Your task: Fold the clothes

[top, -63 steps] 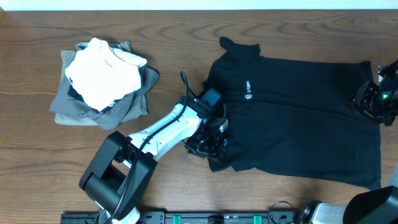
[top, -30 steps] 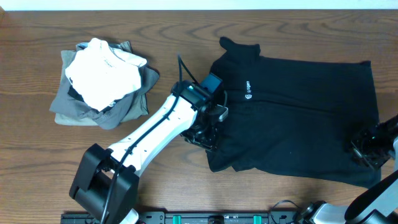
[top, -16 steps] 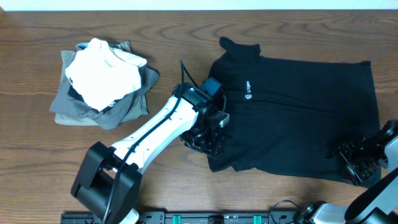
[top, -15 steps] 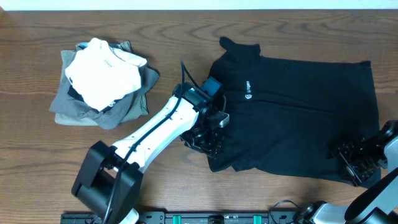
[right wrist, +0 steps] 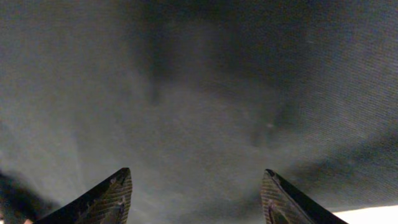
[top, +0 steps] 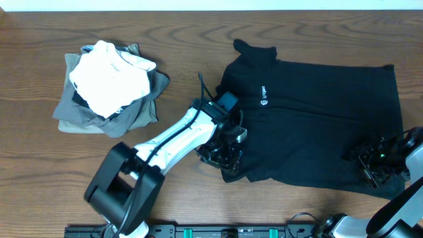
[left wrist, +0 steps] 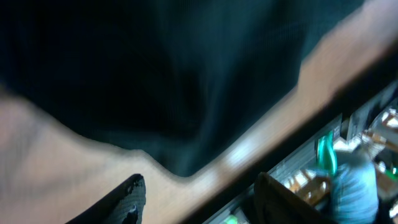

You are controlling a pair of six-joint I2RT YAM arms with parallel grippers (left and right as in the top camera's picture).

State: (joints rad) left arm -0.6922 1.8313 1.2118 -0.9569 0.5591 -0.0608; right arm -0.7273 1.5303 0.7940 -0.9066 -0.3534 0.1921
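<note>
Wooden table (top: 198,26) under spread black polo shirt (top: 317,112); left gripper (left wrist: 199,190), right gripper (right wrist: 196,186) over it (fingers apart, empty).

Motion blur smears the left wrist view, the lettering (top: 264,94) on the polo shirt (top: 317,125) is too small to read, the left tool (top: 222,157) hides the shirt's near sleeve corner, and the right arm (top: 416,155) runs off the overhead view's edge.

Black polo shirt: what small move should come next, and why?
Probably lower the right gripper and close it on the hem. It hangs open over a hem corner of the black polo shirt, gripping nothing. The left gripper is open at the sleeve edge, and the shirt lies flat, unfolded.
</note>
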